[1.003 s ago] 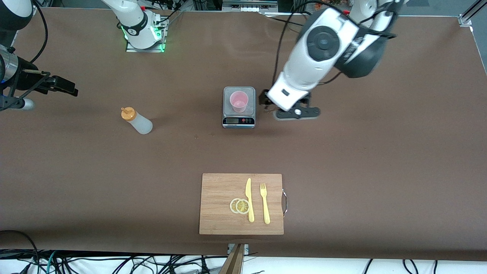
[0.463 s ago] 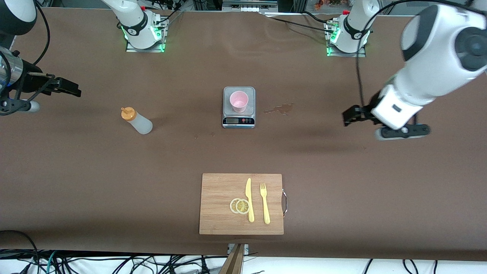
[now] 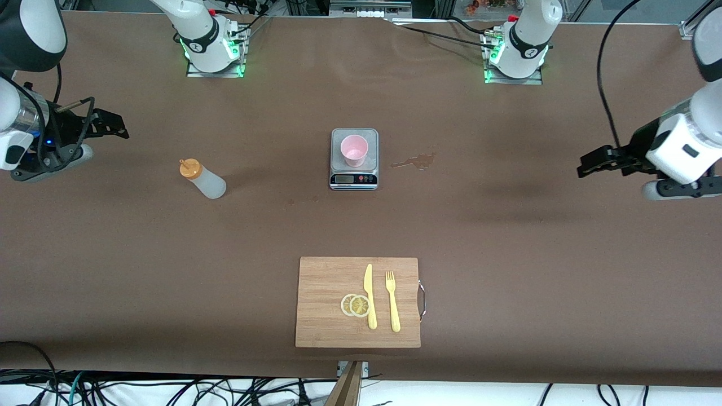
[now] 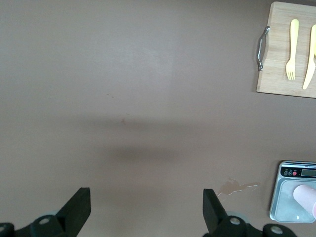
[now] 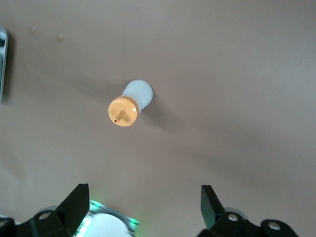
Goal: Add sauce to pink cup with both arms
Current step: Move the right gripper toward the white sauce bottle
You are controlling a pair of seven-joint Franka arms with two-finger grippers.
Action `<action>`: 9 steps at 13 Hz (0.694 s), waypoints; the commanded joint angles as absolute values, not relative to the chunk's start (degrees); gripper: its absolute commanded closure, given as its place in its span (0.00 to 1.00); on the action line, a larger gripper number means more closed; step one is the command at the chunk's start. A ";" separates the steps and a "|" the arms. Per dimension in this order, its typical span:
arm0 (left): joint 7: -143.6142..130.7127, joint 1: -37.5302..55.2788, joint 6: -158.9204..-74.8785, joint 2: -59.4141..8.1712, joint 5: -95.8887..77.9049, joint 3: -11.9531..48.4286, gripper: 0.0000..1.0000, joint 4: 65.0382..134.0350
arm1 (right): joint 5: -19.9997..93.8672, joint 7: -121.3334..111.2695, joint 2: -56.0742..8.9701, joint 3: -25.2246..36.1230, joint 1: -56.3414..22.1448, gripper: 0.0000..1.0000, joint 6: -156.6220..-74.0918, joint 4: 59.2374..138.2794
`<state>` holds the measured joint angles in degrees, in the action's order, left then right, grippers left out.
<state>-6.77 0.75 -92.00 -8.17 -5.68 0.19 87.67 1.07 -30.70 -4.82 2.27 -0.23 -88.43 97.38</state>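
Both grippers are empty with fingers spread wide: the left gripper [image 3: 586,167] hangs over bare table at the left arm's end, the right gripper [image 3: 115,125] over bare table at the right arm's end, well apart from everything. The squeeze bottle [image 3: 204,179] stands upright on the table toward the right arm's end, orange cap [image 5: 122,112] on top; the pink cup [image 3: 354,150] sits on the steel scale [image 3: 353,179] mid-table, untouched by either arm. Your main risks, as I judge them: the bottle is light and narrow, so an off-centre approach could tip it; a hard squeeze could spurt sauce early; and nudging the cup could slide it off the scale platform. Note a small wet stain [image 3: 416,162] on the table just beside the scale toward the left arm's end. The cutting board [image 3: 321,282] with knife [image 3: 369,296], fork [image 3: 392,300] and lemon slices [image 3: 355,305] lies nearer the front camera, out of the working path. Nothing stands between bottle and cup.
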 commanded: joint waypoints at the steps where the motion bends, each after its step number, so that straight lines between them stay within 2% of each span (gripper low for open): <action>1: -4.83 -0.53 -91.14 -7.73 -4.75 1.32 0.00 87.80 | 3.67 -44.42 -5.62 3.95 0.52 0.00 -87.71 97.90; 6: -1.67 -0.53 -90.88 -8.87 -4.75 0.79 0.00 87.10 | 15.09 -68.41 -9.92 12.73 0.88 0.00 -89.12 100.90; 9: -1.58 -0.53 -90.88 -8.96 -4.66 0.79 0.00 86.92 | 23.87 -86.08 -15.71 13.71 4.38 0.00 -90.35 100.99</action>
<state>-2.99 0.07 -91.78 -8.71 -5.68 0.26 87.90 19.00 -77.11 -12.49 13.71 2.35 -89.73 101.26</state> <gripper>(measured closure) 0.000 0.000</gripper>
